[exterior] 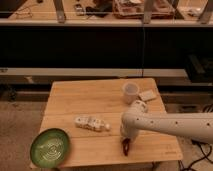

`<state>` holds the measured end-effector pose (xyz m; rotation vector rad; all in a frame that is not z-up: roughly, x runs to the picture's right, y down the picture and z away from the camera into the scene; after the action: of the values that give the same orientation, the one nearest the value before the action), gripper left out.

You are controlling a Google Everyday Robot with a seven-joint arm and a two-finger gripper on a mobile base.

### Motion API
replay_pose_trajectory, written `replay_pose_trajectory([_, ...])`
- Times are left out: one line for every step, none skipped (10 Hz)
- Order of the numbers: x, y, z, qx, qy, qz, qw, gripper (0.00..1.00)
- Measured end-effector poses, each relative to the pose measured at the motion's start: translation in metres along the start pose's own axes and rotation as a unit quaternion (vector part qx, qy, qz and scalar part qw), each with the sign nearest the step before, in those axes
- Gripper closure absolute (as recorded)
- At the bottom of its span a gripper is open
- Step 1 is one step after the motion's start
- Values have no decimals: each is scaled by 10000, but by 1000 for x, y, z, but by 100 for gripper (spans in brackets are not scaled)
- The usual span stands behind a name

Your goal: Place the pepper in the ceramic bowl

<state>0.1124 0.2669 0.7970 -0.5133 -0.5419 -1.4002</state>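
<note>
Wooden table fills the lower half of the frame, with dark shelving behind it. At lower left the green ceramic bowl sits on the table's corner. A whitish bottle lies near the middle. The gripper points down right of centre, at the dark-red pepper near the front edge. Whether it grips the pepper cannot be told.

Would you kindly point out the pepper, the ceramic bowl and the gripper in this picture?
pepper (126, 149): camera view, middle of its dark-red body.
ceramic bowl (50, 148): camera view, bare patterned inside.
gripper (124, 142): camera view, its tip, just above the pepper, right of the bowl.
</note>
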Motion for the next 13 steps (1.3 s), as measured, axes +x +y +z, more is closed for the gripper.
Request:
replay_pose_trajectory([0, -4, -1, 28, -4, -52, 10000, 66])
replay_pose_trajectory([1, -8, -3, 54, -7, -89, 9999, 66])
replay_pose_trajectory([1, -13, -3, 87, -38, -147, 9998, 66])
replay_pose_trajectory([1, -18, -4, 137, -72, -193, 9997, 66])
replay_pose_trajectory([2, -26, -10, 287, -130, -238, 9992, 66])
replay_pose_trajectory([4, -32, -17, 413, -165, -283, 9986, 66])
replay_pose_trajectory([9, -45, -32, 658, -175, -383, 9969, 66])
replay_pose_trajectory([15, -61, -53, 939, -161, -525, 9941, 66])
replay_pose_trajectory([23, -89, -84, 1351, -142, -784, 9876, 66])
replay_pose_trajectory([26, -119, -110, 1742, -178, -1070, 9787, 66])
replay_pose_trajectory([21, -162, -139, 2249, -282, -1483, 9626, 66])
replay_pose_trajectory([13, -190, -156, 2551, -390, -1785, 9495, 66])
replay_pose_trajectory([3, -215, -168, 2792, -507, -2073, 9362, 66])
